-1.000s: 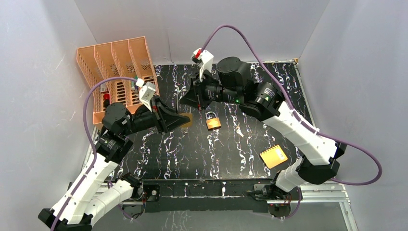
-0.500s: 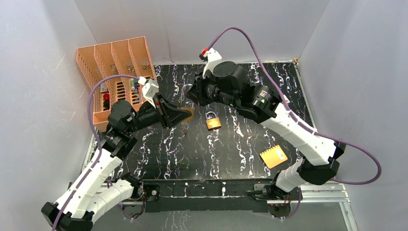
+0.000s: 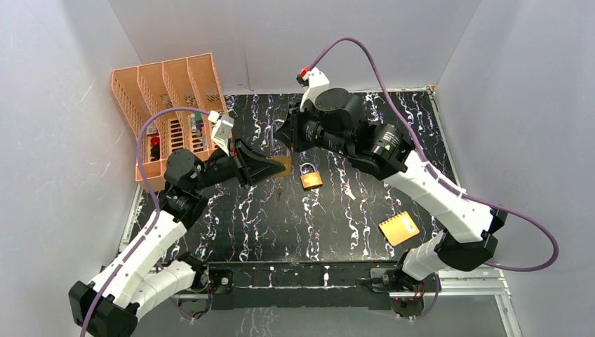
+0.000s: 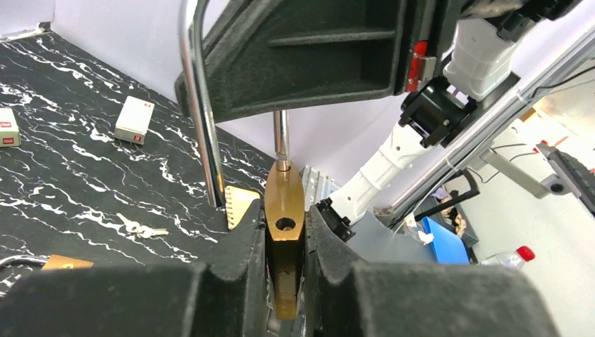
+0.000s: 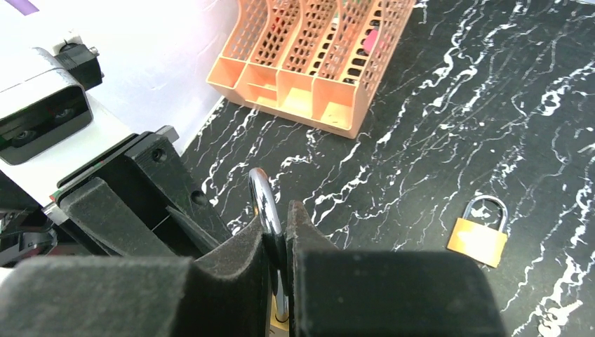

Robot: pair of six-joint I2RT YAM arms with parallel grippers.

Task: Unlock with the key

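Left gripper (image 4: pixel 285 242), mine: narrow, pinching the brass body of the held padlock (image 4: pixel 284 200), which is raised off the table (image 3: pixel 231 210). Compared with a second ago, I have carried it a little rightward and farther from my base, and my other arm has gone with it.

Right gripper (image 5: pixel 279 232), mine: narrow, clamped on the shackle (image 5: pixel 261 193) of that same lock. As I judge it, both hands are occupied and neither is free for the key (image 4: pixel 144 229).

That key lies loose on the table, well apart from the held padlock. My left wrist view shows it best; from above I can just make it out. The same view shows a round hole in the brass. I cannot tell whether it is the keyhole or an empty shackle socket.

Loose padlock (image 3: pixel 311 179): on the table, just right of the grip.

Notepad (image 3: pixel 398 228): orange, lying near my right arm.
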